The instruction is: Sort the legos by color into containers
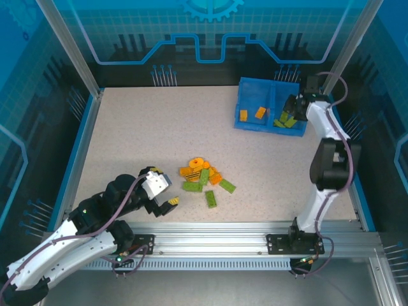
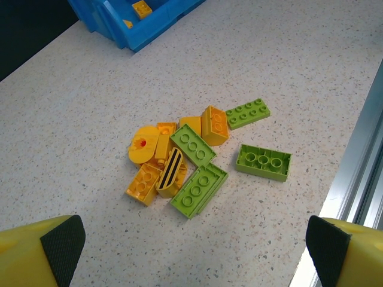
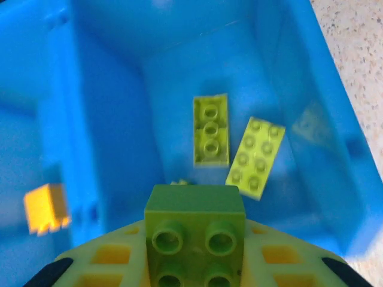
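Right end effector (image 3: pixel 194 272): closed on a green brick (image 3: pixel 194 230), studs facing the wrist camera, held between both pads.
Right end effector, place: above the right compartment (image 1: pixel 288 109) of the bin (image 1: pixel 245 122), at the far right of the worktop (image 1: pixel 140 140).
Below the held brick: three more green bricks (image 3: pixel 210 130) lie on the compartment floor, two of them flat, side by side and slightly apart.
Divider (image 3: pixel 81 149): an orange brick (image 3: pixel 45 207) lies beyond it, in the left compartment (image 1: pixel 252 102); the top view shows two orange bricks (image 1: pixel 261 112) there.
Right arm (image 1: pixel 331 162): rises from its base at the near edge, bends at the elbow, and reaches to the far side, with the wrist turned left over the bin.
Left end effector (image 2: pixel 191 257): wide open and holding nothing, one pad (image 2: pixel 63 245) at each lower corner of the wrist view.
Left end effector, place: well above the worktop, on the near left of the pile (image 1: pixel 203 175), apart from it.
Pile: orange and green bricks heaped mid-worktop, touching and overlapping; two green ones (image 2: pixel 263 161) lie loose on its right edge.
Left arm (image 1: pixel 76 233): stretched from its base at the near left, angled up and right towards the pile.
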Motion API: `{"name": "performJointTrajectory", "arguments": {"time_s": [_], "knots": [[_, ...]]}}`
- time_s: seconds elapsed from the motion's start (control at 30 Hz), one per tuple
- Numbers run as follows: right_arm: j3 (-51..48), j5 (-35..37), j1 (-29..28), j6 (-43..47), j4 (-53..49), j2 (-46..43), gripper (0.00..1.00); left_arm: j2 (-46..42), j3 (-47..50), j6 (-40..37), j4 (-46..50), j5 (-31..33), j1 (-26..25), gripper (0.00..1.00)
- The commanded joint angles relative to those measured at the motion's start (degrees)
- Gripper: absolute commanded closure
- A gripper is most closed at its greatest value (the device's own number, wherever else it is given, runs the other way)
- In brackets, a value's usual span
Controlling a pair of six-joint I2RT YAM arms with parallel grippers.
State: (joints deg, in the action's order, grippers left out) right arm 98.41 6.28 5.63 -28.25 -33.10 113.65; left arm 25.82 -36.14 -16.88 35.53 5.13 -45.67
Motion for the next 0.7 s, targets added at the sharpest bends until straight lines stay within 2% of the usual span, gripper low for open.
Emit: {"name": "performJointTrajectory", "arguments": {"time_s": [0.0, 0.17, 0.33, 0.47, 0.67], "knots": [[10.4, 0.1, 0.1, -1.6, -5.5, 8.9, 0.71, -0.2, 1.0, -0.1, -1.2, 0.5, 0.7, 0.01], [28.3, 0.2, 0.7, -3.6, -13.4, 23.3, 0.68, -0.1, 1.3, -0.1, -1.6, 0.4, 1.2, 0.01], [42.0, -1.4, 0.8, -3.2, -20.8, 32.2, 0.55, 0.4, 1.5, -0.2, -1.9, 0.3, 1.3, 0.01], [41.7, -3.1, 0.8, -3.3, -21.1, 31.5, 0.48, 1.4, 1.6, 0.0, -2.5, 0.6, 1.5, 0.01], [32.5, -4.7, 0.6, -3.5, -19.3, 24.0, 0.48, 2.6, 1.3, 2.8, -4.2, 5.0, 1.7, 0.01]]}}
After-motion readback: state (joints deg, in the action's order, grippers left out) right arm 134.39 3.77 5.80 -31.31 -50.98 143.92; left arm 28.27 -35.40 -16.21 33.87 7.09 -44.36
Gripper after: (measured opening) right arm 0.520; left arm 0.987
